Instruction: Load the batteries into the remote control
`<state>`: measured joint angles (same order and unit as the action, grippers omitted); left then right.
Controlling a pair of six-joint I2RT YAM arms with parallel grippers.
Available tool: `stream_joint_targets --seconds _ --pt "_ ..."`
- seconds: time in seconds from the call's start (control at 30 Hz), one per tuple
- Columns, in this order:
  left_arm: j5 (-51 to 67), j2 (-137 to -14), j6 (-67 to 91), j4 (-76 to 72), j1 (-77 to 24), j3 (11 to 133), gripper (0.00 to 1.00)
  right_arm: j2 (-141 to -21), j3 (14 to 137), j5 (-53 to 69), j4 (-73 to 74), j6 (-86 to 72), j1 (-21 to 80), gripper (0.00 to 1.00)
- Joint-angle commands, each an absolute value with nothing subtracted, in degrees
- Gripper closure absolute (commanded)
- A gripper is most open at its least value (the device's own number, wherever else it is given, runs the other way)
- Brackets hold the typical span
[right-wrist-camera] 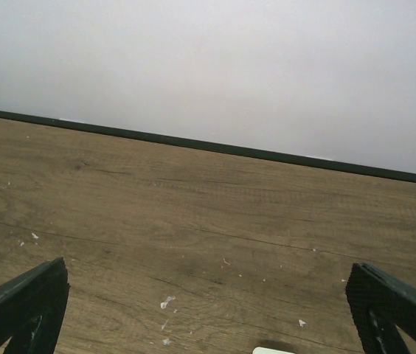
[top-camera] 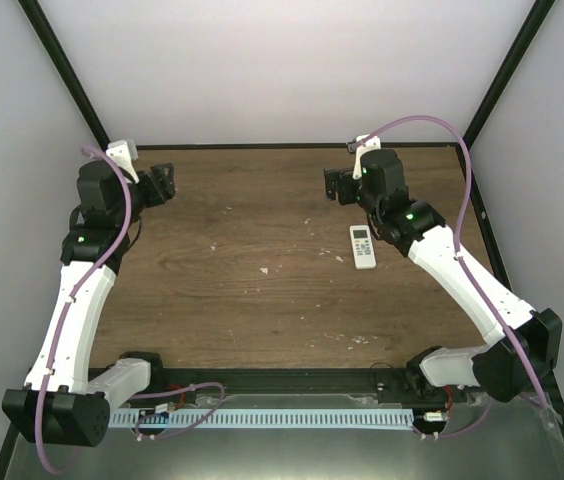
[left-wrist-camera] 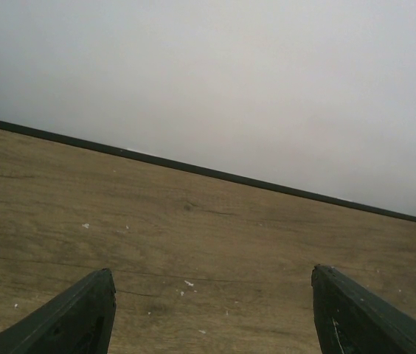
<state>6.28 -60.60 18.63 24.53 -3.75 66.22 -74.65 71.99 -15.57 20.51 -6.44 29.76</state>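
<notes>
Table wood open between left arm and right arm, only pale specks; remote control lies just beside right arm; white walls, black posts box far edge and sides

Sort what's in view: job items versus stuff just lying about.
Job: remote control; left claw and right claw, both open, empty; batteries not in view.
Lying about: pale wood specks; slotted white strip at the near edge.

White remote control, brown wood-grain table flecked with pale chips, black-and-white arms, lilac cables
</notes>
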Motion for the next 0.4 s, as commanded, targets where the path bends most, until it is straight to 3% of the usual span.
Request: stream_joint_targets --seconds 0.0,0.37 --pt "6.33 -59.49 18.19 23.10 -3.52 65.62 0.27 -74.29 72.69 -15.55 20.17 -5.95 29.87 0.00" --pt "6.83 -59.14 18.00 22.63 -3.52 65.14 0.27 -74.21 72.61 -15.56 20.03 -5.65 29.90 0.00"
